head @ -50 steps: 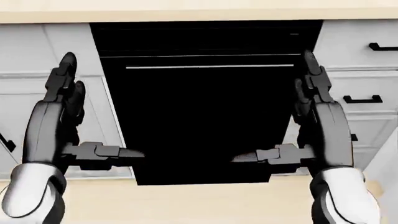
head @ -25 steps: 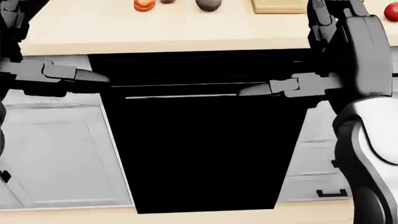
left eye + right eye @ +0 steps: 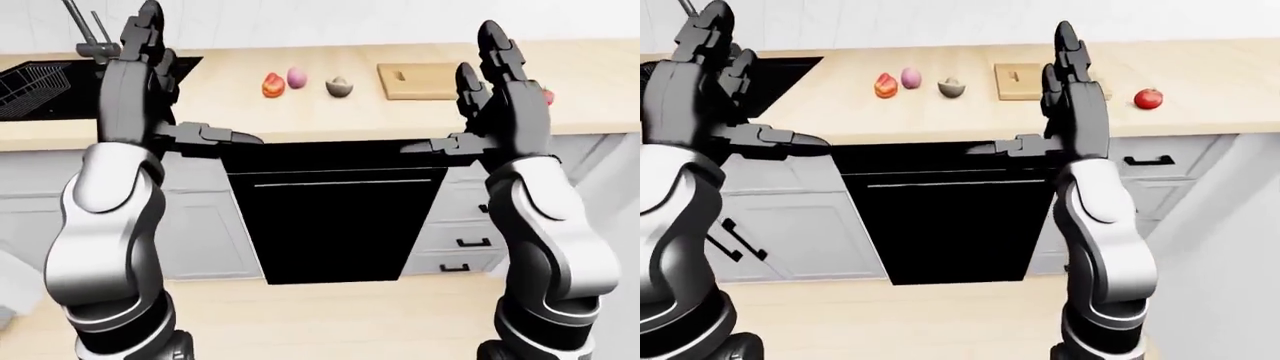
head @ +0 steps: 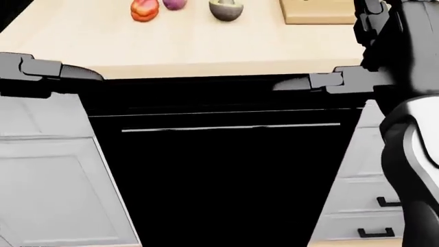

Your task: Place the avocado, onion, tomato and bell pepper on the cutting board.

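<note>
The left hand [image 3: 135, 82] was raised with fingers spread, holding nothing; on the counter [image 3: 300, 120], near its far edge, sat the bell pepper [image 3: 272, 85], onion [image 3: 296, 77], avocado [image 3: 339, 87], a cutting board [image 3: 418, 80] lying long axis left to right, and the tomato [image 3: 1148, 98]; the right hand [image 3: 500, 94] was likewise spread and empty.

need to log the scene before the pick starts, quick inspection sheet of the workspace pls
surface: light wooden counter over white cabinets.
job's things: cutting board bare; bell pepper, onion and avocado in a row to its left in the eye views; tomato to its right.
clutter: nothing seen.
hands: left hand and right hand raised, fingers open, holding nothing.
cables: nothing seen.
surroundings: black sink with faucet at left; black appliance door under the counter.
</note>
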`<state>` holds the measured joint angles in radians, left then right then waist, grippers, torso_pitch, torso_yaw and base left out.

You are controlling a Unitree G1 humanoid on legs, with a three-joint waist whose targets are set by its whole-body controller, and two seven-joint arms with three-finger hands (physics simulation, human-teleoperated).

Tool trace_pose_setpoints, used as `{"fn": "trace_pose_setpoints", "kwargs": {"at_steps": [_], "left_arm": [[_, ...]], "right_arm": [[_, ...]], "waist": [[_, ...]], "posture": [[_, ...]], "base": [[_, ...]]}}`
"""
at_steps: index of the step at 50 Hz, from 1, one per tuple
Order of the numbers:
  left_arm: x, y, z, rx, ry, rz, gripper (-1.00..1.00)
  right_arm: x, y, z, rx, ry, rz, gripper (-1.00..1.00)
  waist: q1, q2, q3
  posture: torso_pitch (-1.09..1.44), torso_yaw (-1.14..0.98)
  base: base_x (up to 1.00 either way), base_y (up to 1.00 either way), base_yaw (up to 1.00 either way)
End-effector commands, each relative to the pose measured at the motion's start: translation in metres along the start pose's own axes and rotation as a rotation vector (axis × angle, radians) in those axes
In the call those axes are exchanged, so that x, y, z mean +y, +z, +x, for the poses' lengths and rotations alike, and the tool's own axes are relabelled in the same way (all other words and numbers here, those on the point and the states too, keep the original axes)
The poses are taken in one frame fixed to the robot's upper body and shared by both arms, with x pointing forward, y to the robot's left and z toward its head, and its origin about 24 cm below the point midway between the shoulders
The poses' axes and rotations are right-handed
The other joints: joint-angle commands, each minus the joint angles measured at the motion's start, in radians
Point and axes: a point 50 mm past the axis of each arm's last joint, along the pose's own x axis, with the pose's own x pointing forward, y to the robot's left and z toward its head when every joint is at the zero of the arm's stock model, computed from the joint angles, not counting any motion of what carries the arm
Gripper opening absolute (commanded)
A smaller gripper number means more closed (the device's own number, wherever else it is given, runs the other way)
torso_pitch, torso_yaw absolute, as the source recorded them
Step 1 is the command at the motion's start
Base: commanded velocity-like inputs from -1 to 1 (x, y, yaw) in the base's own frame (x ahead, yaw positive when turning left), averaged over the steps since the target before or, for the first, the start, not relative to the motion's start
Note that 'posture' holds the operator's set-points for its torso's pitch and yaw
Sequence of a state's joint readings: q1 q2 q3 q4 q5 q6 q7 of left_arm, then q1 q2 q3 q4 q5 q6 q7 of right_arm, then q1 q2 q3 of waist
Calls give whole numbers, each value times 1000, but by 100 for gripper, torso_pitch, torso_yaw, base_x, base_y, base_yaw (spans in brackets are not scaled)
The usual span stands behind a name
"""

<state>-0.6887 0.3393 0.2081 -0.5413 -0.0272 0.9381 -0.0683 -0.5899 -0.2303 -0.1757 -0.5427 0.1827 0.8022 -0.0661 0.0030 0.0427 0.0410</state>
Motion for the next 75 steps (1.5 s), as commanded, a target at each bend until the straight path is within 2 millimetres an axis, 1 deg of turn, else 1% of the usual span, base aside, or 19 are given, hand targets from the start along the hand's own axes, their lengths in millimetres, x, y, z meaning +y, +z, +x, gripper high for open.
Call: {"fn": "trace_pose_setpoints", "kwargs": {"at_steps": [1,4,6,12,18,21,24,30,33,38,40,42,45,47,50,51,59,68,75], "left_arm": [[4,17,-2,-81,22,10,100],[5,18,-2,-83,23,10,100],[5,18,-3,-82,25,13,100],[8,20,-3,-83,32,16,100],[8,19,-4,-82,35,17,100],[6,16,-4,-78,29,16,100],[7,19,-4,-81,34,17,100],[8,20,-5,-81,36,21,100],[8,21,-5,-83,38,23,100],[9,21,-5,-83,41,26,100],[9,21,-5,-82,44,30,100],[12,22,-5,-83,51,33,100],[12,24,-5,-85,53,35,100],[12,24,-6,-85,54,36,100],[12,25,-4,-86,54,37,100],[12,25,-4,-87,53,36,100],[14,28,-5,-90,57,39,100],[14,27,-3,-85,61,48,100],[13,24,-4,-81,61,46,100]], "right_arm": [[-2,18,-1,-89,-3,-4,100],[0,21,-1,-100,9,-13,100],[0,21,0,-98,4,0,100],[0,20,0,-99,2,3,100],[-1,19,0,-99,-5,2,100],[-1,17,0,-98,-5,6,100],[-2,17,0,-99,-8,6,100],[-2,16,-1,-101,-10,-3,100],[-1,15,-1,-98,-5,-48,100],[-1,15,-1,-94,-5,-65,100],[-1,15,-1,-96,-5,-63,100],[-1,15,-2,-94,-5,-67,100],[-1,16,-2,-95,-5,-79,100],[-2,17,-3,-98,-5,-79,100],[-3,18,-3,-96,-7,-81,100],[-3,18,-4,-96,-8,-80,100],[-5,17,-5,-97,-10,-81,100],[-6,17,-7,-106,-21,-73,100],[-6,16,-7,-110,-23,-86,100]], "waist": [[-3,12,-31],[0,22,-43],[0,34,-10],[12,8,-15],[32,-46,-25],[33,-113,-39],[19,-110,2],[-3,-57,0],[12,-87,-5],[14,-43,-21],[9,-59,-10],[-3,-10,4],[-8,-9,0],[2,-12,26],[-5,-95,14],[-13,-100,13],[-10,9,-25],[5,-57,-18],[4,-44,-27]], "posture": [[0,0],[0,0],[0,0],[0,0],[0,0],[0,0],[0,0],[0,0],[0,0],[0,0],[0,0],[0,0],[0,0],[0,0],[0,0],[0,0],[0,0],[0,0],[0,0]], "base": [[12,-7,0],[18,-21,0],[39,-48,0],[39,-48,0],[36,-50,0],[36,-50,0],[36,-51,0],[36,-45,0],[25,-1,0],[1,0,0],[0,0,0],[0,0,0],[0,0,0],[0,2,0],[0,2,0],[0,2,0],[0,6,0],[0,6,0],[0,0,0]]}}
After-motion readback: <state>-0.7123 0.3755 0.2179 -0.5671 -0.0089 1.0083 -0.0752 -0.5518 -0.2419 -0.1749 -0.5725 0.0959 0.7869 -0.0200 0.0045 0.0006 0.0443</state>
